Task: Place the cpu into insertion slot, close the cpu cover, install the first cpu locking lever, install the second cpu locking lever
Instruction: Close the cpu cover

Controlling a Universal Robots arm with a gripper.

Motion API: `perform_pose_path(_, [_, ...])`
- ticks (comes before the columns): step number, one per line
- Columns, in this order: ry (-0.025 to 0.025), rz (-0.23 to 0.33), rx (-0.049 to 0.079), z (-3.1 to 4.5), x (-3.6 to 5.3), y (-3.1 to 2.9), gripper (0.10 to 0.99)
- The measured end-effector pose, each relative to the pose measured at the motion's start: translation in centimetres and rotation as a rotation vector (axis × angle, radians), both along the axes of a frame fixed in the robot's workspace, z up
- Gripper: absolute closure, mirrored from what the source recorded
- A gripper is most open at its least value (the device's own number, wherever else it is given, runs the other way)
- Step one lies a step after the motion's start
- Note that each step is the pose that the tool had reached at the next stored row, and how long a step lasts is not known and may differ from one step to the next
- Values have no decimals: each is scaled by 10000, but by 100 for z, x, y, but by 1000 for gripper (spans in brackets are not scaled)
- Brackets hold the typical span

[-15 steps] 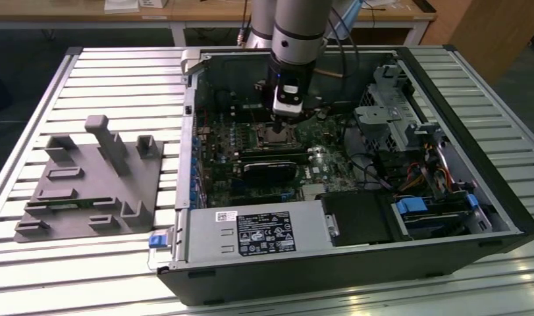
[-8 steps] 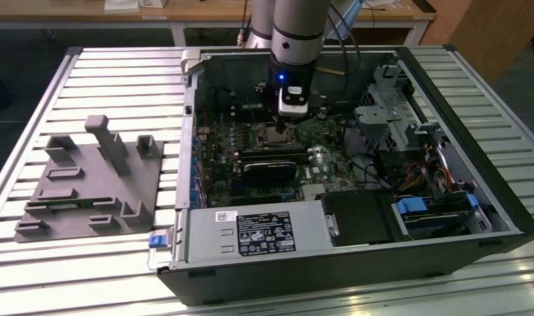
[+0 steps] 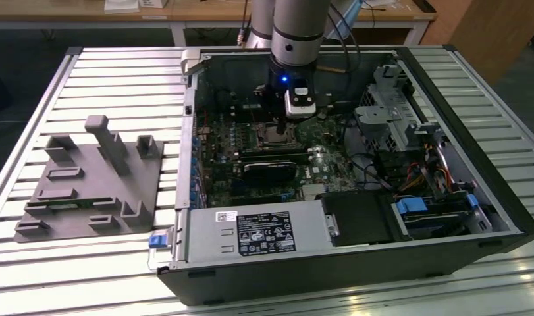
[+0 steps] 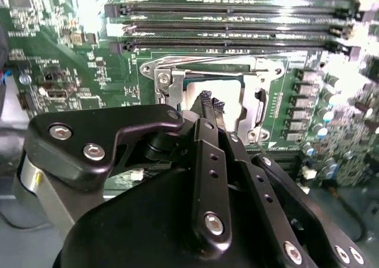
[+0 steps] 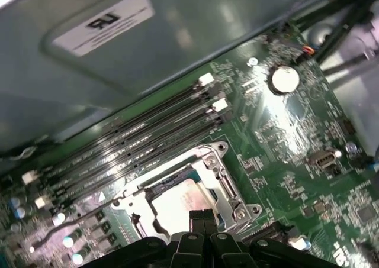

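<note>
We found the gripper, fingertips pinched together on nothing, right over the insertion slot, with the cpu lying flat inside it. We judged that any press there should be light, centred and straight down.

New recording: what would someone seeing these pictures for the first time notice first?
The arm reaching down into the open computer case on the slatted table stands out in the exterior view. In both wrist views the shut black pincer is poised right over the pale cpu lying in the slot. A grey fixture lies on the table at the exterior view's left.
</note>
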State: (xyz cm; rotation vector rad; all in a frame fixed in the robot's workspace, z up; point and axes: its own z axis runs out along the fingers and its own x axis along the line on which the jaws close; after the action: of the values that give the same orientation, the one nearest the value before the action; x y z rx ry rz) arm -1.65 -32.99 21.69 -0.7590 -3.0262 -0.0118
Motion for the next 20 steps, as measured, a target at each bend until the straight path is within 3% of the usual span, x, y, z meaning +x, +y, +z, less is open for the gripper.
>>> perform_pose_path(20, [-10, 3620, 61, -49, 0, 0, 980])
